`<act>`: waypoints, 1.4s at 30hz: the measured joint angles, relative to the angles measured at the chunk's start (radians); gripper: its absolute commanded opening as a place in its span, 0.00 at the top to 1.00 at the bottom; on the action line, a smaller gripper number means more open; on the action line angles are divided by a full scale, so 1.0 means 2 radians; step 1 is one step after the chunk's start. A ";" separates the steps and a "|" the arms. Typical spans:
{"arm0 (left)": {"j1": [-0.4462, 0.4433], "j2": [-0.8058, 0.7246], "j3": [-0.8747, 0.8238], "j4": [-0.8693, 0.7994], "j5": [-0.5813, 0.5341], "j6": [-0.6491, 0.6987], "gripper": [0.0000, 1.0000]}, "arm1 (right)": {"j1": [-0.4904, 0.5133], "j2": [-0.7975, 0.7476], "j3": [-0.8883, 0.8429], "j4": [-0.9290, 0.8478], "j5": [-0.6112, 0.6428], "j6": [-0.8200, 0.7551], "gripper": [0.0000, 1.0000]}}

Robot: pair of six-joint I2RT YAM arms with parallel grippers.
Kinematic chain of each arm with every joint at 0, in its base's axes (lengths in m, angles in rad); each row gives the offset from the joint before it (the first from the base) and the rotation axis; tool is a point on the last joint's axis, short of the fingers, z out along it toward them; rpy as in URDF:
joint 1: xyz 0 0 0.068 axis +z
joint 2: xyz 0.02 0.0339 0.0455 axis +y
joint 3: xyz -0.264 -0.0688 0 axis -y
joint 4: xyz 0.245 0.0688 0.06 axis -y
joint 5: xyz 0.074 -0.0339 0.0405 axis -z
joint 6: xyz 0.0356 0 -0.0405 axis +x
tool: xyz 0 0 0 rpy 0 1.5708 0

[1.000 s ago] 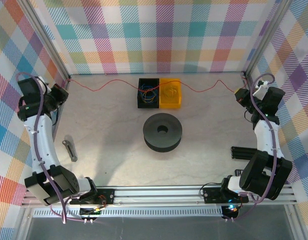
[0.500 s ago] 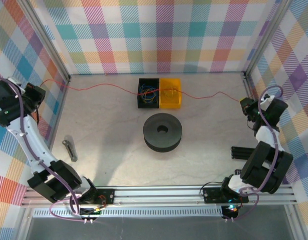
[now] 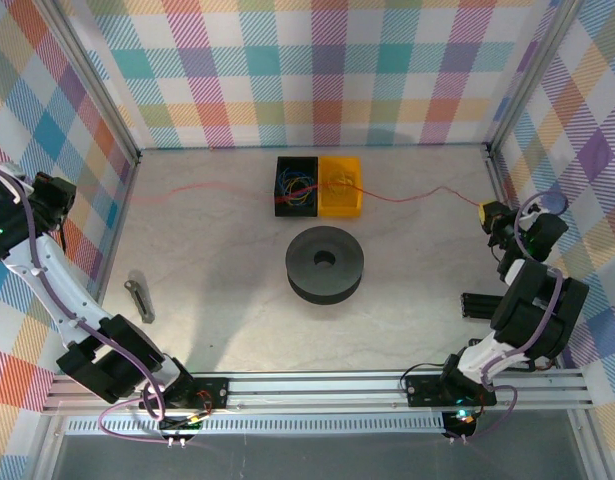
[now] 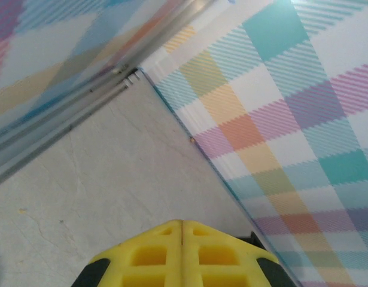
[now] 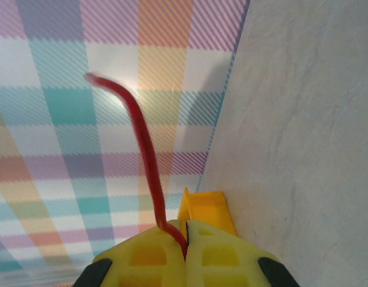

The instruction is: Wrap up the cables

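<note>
red cable [image 3: 412, 195] runs low across the far table [image 3: 207, 260], over the black bin [image 3: 280, 207] and orange bin [image 3: 343, 209]. right gripper [image 5: 185, 230] clamped on its end by the right wall. left gripper [image 4: 182, 230] fingers pressed together at the left wall; cable faint there, grip on it unclear. black spool [image 3: 302, 272] sits near the bins.
</note>
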 measured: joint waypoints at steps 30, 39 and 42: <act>-0.417 -0.046 -0.042 -0.140 -0.124 0.219 0.14 | 0.125 -0.052 0.098 -0.116 0.173 -0.031 1.00; -0.480 0.040 -0.126 -0.085 -0.181 0.160 0.00 | 0.160 -0.040 0.125 -0.130 0.184 -0.051 1.00; -0.485 0.069 -0.139 -0.040 -0.174 0.120 0.00 | 0.163 -0.039 0.124 -0.135 0.187 -0.055 1.00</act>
